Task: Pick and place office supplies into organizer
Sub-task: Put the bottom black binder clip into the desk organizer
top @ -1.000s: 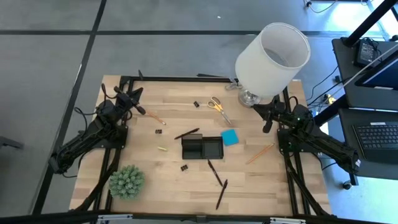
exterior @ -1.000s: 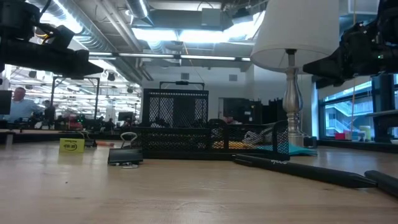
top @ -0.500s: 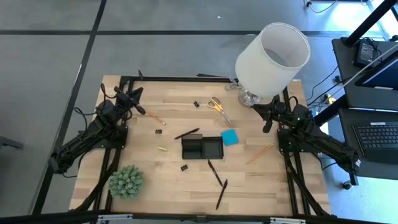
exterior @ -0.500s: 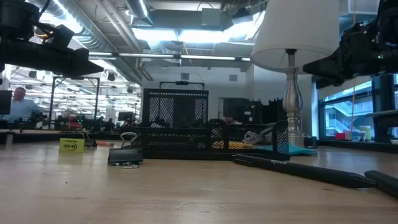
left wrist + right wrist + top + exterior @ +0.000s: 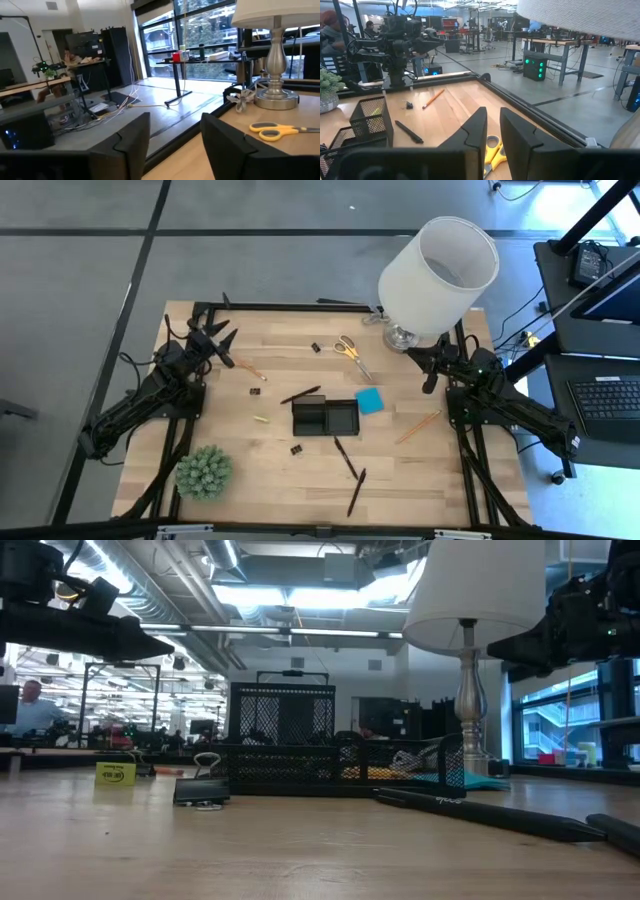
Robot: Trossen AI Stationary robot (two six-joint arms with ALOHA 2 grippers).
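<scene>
Left gripper [image 5: 222,340] at table's 10 o'clock, raised, fingers spread wide, nothing between them. Orange pencil [image 5: 248,368] just beside it toward 4 o'clock, long axis 10-to-4. Right gripper [image 5: 428,370] at 2 o'clock beside lamp [image 5: 438,273], fingers a narrow gap apart, holding nothing. Yellow-handled scissors [image 5: 351,352] at 12 o'clock, blades toward 5. Organizer [image 5: 325,419] at centre, long axis 9-to-3; blue pad [image 5: 370,401] touching its 2 o'clock corner.

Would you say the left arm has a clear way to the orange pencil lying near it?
Probably yes. The left gripper hangs open above the table's rear left, and the orange pencil lies on bare wood just beside it, with nothing between; the small black clip sits apart.
</scene>
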